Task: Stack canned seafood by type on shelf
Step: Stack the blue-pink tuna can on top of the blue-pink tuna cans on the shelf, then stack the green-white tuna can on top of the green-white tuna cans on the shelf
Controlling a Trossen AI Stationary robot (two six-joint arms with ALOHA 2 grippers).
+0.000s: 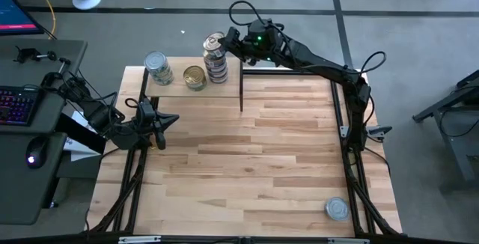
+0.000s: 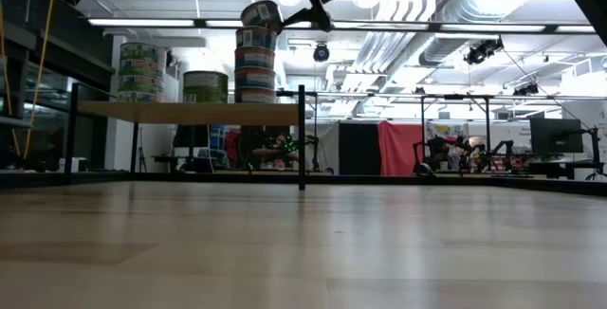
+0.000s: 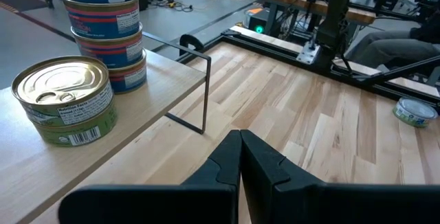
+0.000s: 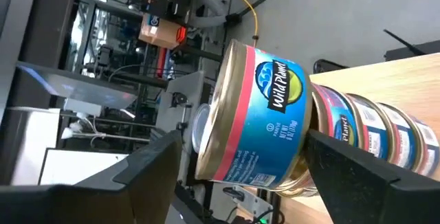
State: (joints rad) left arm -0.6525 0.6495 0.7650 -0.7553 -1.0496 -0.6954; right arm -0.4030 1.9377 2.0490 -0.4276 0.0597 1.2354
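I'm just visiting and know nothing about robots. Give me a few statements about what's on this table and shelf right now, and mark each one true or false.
1. The top tin of the tall stack sits tilted, not flat. True.
2. The right gripper has its jaws clamped shut on that tin. False: the jaws stand open on either side of it.
3. One tin lies alone on the table, far from the shelf. True.
4. The left gripper is holding a tin. False: it waits shut and empty beside the shelf.
5. The shelf holds only one stack. False: a greenish-labelled stack and a single gold-topped tin stand there too.
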